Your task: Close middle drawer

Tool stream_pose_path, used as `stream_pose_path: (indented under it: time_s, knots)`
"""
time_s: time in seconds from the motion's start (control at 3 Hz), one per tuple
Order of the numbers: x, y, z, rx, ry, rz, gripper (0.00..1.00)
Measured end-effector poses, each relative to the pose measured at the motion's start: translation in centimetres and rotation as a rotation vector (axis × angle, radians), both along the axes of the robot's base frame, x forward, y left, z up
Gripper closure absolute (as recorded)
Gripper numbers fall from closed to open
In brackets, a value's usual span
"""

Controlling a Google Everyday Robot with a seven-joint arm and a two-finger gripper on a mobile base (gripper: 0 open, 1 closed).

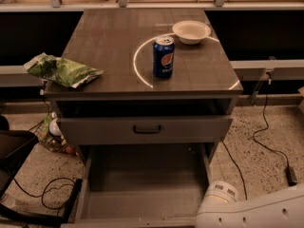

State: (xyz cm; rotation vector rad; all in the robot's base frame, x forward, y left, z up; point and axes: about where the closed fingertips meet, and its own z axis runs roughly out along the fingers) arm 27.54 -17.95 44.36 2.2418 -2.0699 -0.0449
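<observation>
The middle drawer (pixel 142 194) is pulled far out below the cabinet top, and its deep plain grey tray looks empty. Its front and handle are cut off at the bottom edge of the camera view. Above it, the uppermost drawer (pixel 146 128) with a small black handle stands slightly out. Only a white arm segment (pixel 247 210) shows at the bottom right, next to the open drawer's right front corner. The gripper itself is out of view.
On the cabinet top (pixel 109 42) stand a blue soda can (pixel 163 56), a white bowl (pixel 191 31) and a green chip bag (pixel 61 70). Black cables (pixel 266 141) lie on the speckled floor at right. Another bag (pixel 50 134) and dark objects sit at left.
</observation>
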Motion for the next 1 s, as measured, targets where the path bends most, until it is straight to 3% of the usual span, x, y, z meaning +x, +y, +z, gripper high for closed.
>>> stream_pose_path:
  time_s: [0.33, 0.67, 1.0]
  knots:
    - [1.5, 1.9, -4.0, 0.051, 0.011, 0.016, 1.00]
    - [2.0, 2.4, -5.4, 0.076, 0.018, 0.015, 1.00]
    - [3.6, 2.8, -5.6, 0.137, -0.041, 0.000, 1.00]
